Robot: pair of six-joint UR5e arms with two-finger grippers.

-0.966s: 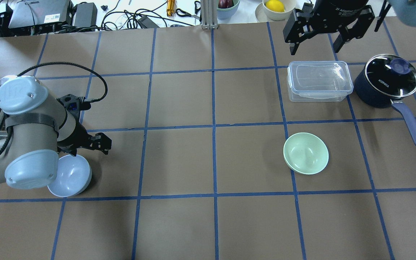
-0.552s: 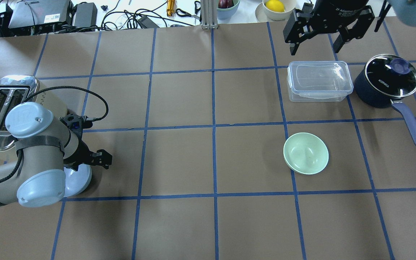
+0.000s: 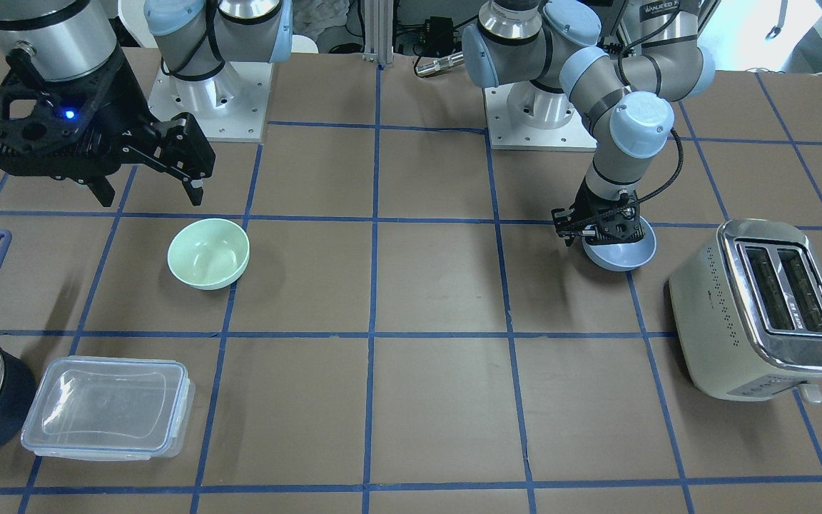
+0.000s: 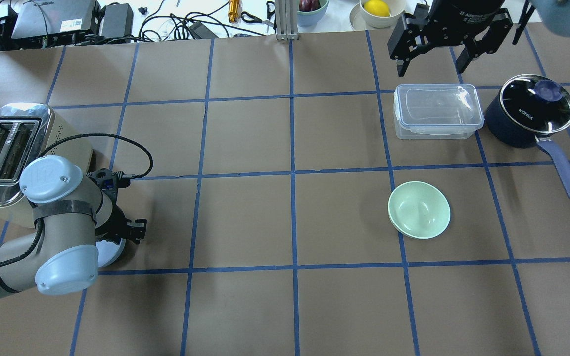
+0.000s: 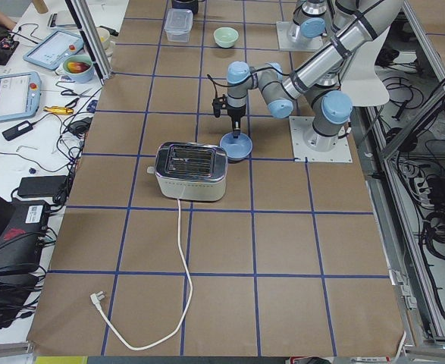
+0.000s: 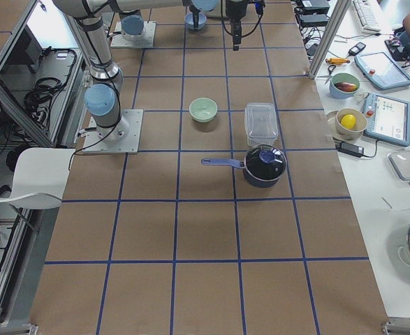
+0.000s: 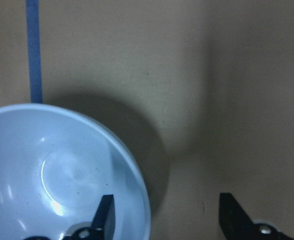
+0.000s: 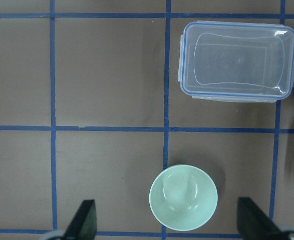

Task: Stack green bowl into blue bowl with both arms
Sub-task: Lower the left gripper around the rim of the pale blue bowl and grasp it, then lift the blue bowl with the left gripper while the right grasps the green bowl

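The green bowl [image 4: 419, 209] sits upright on the table's right half; it also shows in the front view [image 3: 208, 253] and in the right wrist view [image 8: 183, 197]. The blue bowl [image 3: 621, 250] sits upright next to the toaster, mostly hidden by the left arm in the overhead view [image 4: 111, 250]. My left gripper [image 7: 169, 220] is open and low at the bowl [image 7: 51, 175], one finger inside the rim and one outside. My right gripper [image 3: 150, 193] is open and empty, high above the table, beyond the green bowl [image 4: 433, 49].
A cream toaster [image 4: 3, 148] stands close to the blue bowl, on its far left. A clear lidded container [image 4: 437, 111] and a navy saucepan [image 4: 530, 111] with a long handle stand beyond the green bowl.
My left arm has swung toward the table's near side and uncovered the toaster; its gripper has come down over the blue bowl's rim. The right arm has barely moved.
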